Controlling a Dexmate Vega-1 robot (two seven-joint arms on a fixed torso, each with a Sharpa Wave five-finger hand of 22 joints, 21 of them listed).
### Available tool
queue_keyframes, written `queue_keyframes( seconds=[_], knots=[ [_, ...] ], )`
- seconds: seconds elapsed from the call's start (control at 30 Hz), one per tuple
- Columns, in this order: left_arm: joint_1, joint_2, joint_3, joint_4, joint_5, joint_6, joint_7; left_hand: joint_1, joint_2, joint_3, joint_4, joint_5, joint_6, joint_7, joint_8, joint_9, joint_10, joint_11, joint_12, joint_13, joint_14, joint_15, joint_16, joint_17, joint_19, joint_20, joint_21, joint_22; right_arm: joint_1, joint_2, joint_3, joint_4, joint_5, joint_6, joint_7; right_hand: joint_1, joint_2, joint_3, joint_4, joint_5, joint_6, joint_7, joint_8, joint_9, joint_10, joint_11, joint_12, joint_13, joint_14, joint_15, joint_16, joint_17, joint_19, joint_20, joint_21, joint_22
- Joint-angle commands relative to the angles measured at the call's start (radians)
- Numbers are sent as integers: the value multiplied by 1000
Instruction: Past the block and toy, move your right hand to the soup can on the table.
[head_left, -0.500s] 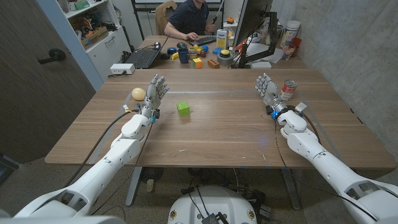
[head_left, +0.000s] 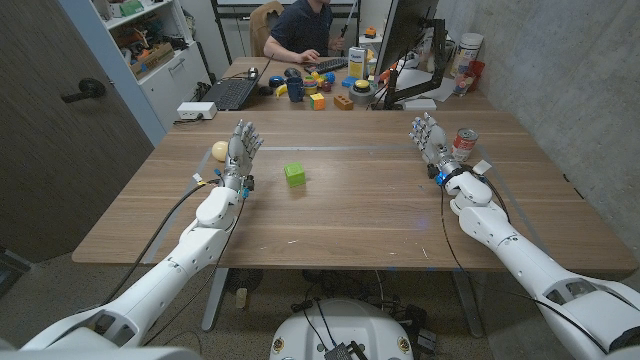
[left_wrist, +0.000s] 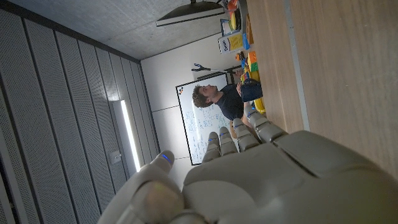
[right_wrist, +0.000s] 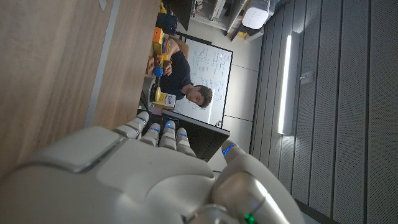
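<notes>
Fingers (head_left: 424, 130) of right hand (head_left: 430, 142) spread beside red-labelled soup can (head_left: 464, 143).

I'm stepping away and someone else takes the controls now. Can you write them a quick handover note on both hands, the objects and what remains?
Right hand: open, holding nothing, fingers forward, close beside the soup can; contact cannot be confirmed.
Left hand: open, holding nothing, next to the yellowish ball toy.
Green block: on the table between the hands, nearer the left one.
Done: right hand has nearly arrived at the can.
Left: close the last gap to the can.
</notes>
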Motion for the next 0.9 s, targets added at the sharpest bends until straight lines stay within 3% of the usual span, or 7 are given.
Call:
queue_keyframes(
  seconds=[0.03,0.13,0.33,0.4,0.67,0.83,0.9],
  knots=[
    [-25,43,69,11,-52,-43,34,0,106,8,-1,5,-1,-10,6,4,-1,-9,3,1,6,-4,6,5,6,-3,5,5,36,-40,-16,4,-47,-15,17,20,55,-5,-21,-3,22,-6,12,4,12,10,7,3,18,11,8,-4,24,-8,10,-1],
    [-32,51,84,14,-63,-50,36,0,106,8,-1,5,-1,-11,6,4,-1,-10,3,1,7,-4,6,5,6,-3,5,5,45,-56,-21,-2,-62,-20,22,34,33,-15,-35,-4,33,-7,13,4,23,10,8,3,33,21,8,-6,58,27,18,-4],
    [-44,65,111,21,-79,-68,44,0,106,8,-1,5,-1,-11,6,4,-1,-11,3,1,7,-4,6,5,6,-3,5,5,67,-97,-37,-24,-124,-29,11,53,-1,-30,-57,-4,50,-10,14,3,50,9,13,3,53,39,8,-7,83,54,19,-7],
    [-46,70,119,21,-85,-73,47,0,106,8,-1,5,-1,-11,6,4,-2,-11,3,1,7,-3,6,5,6,-3,5,5,76,-122,-43,-40,-164,-32,-5,64,-16,-36,-67,-3,54,-13,13,3,54,8,12,3,62,57,8,-7,89,75,17,-9],
    [-52,92,148,17,-105,-90,64,0,106,8,-1,5,-1,-11,6,4,-1,-11,3,1,7,-4,6,5,6,-4,5,5,93,-173,-50,-81,-275,-11,-66,84,-56,-55,-91,-2,79,-30,18,3,69,12,13,3,73,56,6,-7,106,113,15,-11],
    [-56,104,165,13,-117,-100,73,0,106,8,-1,5,0,-11,6,4,-1,-11,3,1,6,-4,6,5,6,-4,5,5,100,-226,-60,-134,-406,-32,-150,115,-94,-74,-120,4,108,-57,21,4,83,-2,11,4,94,61,5,-6,124,214,5,-14],
    [-57,110,171,11,-122,-103,76,0,106,8,-1,5,0,-11,6,4,-1,-11,3,1,6,-3,6,5,6,-4,5,5,102,-246,-62,-157,-450,-51,-176,122,-100,-78,-126,6,115,-66,22,4,87,-5,11,4,101,71,6,-5,130,235,4,-14]
  ],
)
